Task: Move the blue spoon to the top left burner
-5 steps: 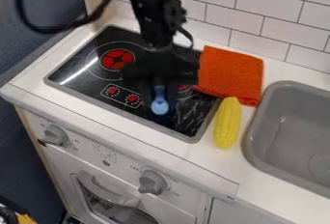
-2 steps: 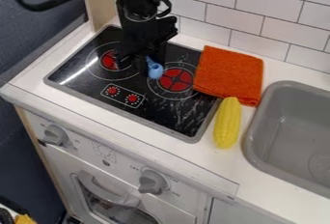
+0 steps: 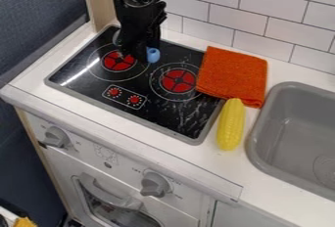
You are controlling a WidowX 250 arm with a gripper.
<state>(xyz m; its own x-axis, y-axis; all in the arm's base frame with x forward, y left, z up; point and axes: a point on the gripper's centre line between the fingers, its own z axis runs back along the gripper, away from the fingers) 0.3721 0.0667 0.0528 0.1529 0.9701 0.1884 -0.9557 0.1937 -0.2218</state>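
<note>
My gripper (image 3: 136,55) hangs over the back of the stove, just behind and to the right of the left burner (image 3: 119,60). The blue spoon (image 3: 153,55) is at the gripper's right side, between the left burner and the right burner (image 3: 178,80), with its round end showing. A bluish-grey bit also shows at the gripper's left edge. The gripper's dark body hides the rest of the spoon, and how it is held cannot be made out.
An orange cloth (image 3: 233,76) lies right of the stove (image 3: 98,93). A yellow corn cob (image 3: 230,124) is in front of it, beside the grey sink (image 3: 259,145). A tiled wall (image 3: 239,23) runs behind the counter.
The gripper and blue spoon have moved back and left from the stove's front middle. The right burner has come into full view, and the spoon's round end has shifted toward the back.
</note>
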